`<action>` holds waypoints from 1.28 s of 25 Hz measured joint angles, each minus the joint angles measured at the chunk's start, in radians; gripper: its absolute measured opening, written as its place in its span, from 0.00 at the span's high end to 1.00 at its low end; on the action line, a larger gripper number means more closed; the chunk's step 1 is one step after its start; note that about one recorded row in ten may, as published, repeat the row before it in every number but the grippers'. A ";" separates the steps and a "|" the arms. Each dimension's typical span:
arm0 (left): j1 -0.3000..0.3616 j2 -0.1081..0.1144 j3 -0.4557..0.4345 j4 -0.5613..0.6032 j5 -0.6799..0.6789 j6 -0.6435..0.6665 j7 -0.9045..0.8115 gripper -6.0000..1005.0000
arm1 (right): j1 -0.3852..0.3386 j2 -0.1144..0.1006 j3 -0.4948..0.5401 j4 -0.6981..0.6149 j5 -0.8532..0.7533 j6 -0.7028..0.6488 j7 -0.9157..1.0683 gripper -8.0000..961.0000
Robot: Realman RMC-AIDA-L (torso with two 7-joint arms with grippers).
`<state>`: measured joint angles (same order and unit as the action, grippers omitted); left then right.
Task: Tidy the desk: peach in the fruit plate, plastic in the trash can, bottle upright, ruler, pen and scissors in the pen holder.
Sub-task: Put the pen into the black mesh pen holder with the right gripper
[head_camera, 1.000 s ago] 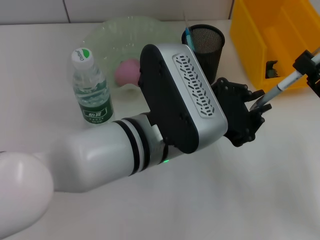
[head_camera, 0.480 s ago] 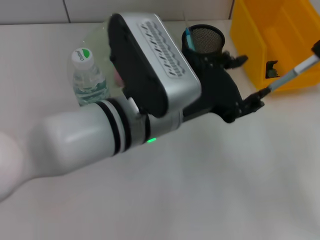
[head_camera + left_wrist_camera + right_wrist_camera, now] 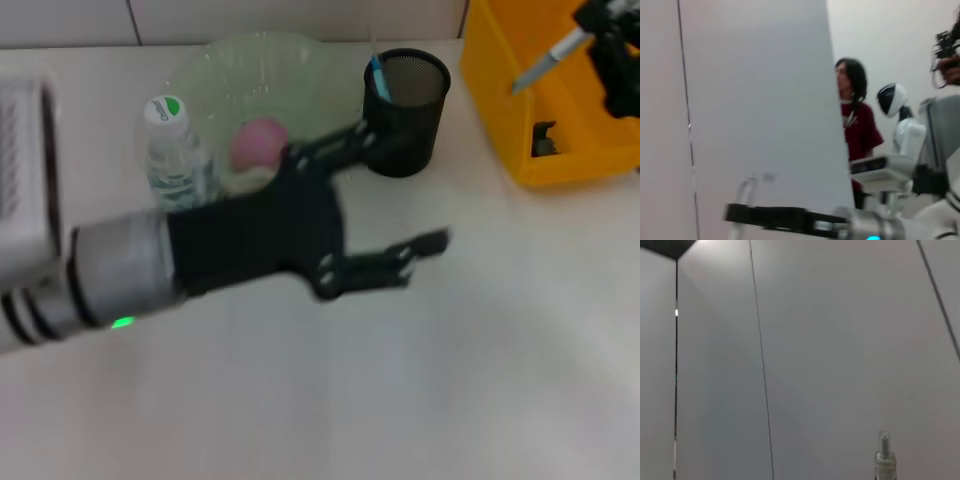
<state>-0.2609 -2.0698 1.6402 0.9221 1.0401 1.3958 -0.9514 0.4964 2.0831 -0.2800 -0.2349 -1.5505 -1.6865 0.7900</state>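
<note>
Head view: left gripper (image 3: 385,195) hangs over the table (image 3: 450,400), fingers spread wide and holding nothing, just in front of the pen holder (image 3: 405,98).
Right gripper: up at the far right corner (image 3: 610,40), above the yellow trash can (image 3: 520,120), clamped on a pen (image 3: 545,58).
Pen axis: slanted, tip pointing down and toward the robot's left, which is the way the holder lies.
Key relation: pen holder sits well to the left of the held pen, on the table between fruit plate and trash can; the right arm owns this move, I'd say.
Pen holder contents: one blue-tipped item (image 3: 377,72) already stands inside.
Peach: pink fruit (image 3: 258,142) rests in the green fruit plate (image 3: 210,70).
Bottle: water bottle (image 3: 172,150) stands upright beside the plate.
Risk: the open left gripper crowds the holder's near side; the pen's path in looks tight.
Wrist views: only wall and room, nothing of the table.
</note>
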 joint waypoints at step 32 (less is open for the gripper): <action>-0.144 -0.003 -0.107 -0.655 -0.020 0.263 0.295 0.20 | 0.264 0.005 -0.119 0.167 0.015 0.566 -0.224 0.74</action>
<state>-0.4048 -2.0724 1.5334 0.2671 1.0203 1.6591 -0.6562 0.7605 2.0877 -0.3993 -0.0679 -1.5358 -1.1201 0.5657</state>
